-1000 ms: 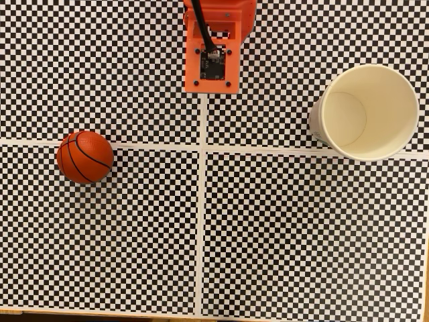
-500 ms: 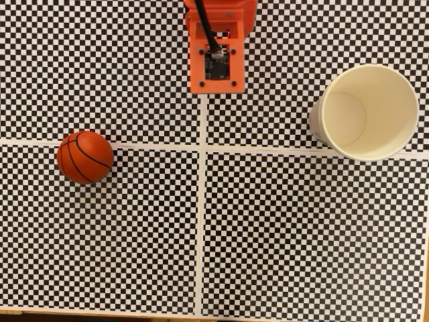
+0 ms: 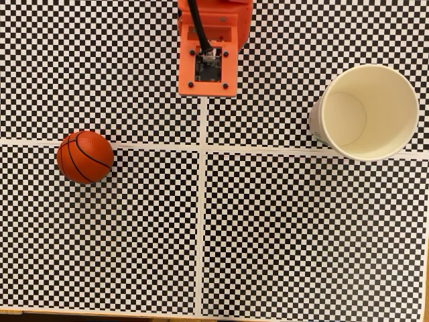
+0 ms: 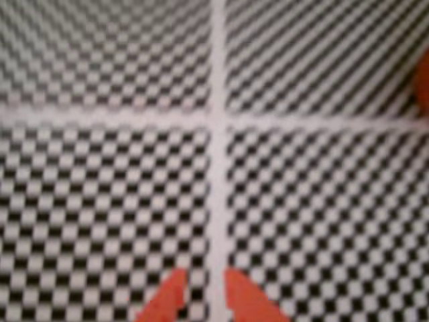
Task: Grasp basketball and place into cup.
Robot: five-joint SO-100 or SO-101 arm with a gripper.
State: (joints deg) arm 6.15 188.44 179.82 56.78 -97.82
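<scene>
In the fixed view the orange-red basketball [image 3: 84, 157] rests on the checkered mat at the left, touching the white horizontal line. The cream-white cup [image 3: 367, 111] stands upright at the right with its mouth open and nothing inside. My arm's orange wrist block [image 3: 208, 60] sits at the top centre, well away from both. The blurred wrist view looks down on the crossing of the white lines. There my gripper [image 4: 204, 285] shows two orange fingertips [image 4: 173, 295] a little apart, with nothing between them. An orange blur at the right edge of that view is the basketball [image 4: 423, 87].
White tape lines [image 3: 201, 201] split the checkered mat into quarters. A wooden table edge [image 3: 100, 312] runs along the bottom of the fixed view. Nothing else lies on the mat between the ball and the cup.
The orange wrist block has shifted slightly left and looks a bit larger in the fixed view. The ball and the cup have not moved.
</scene>
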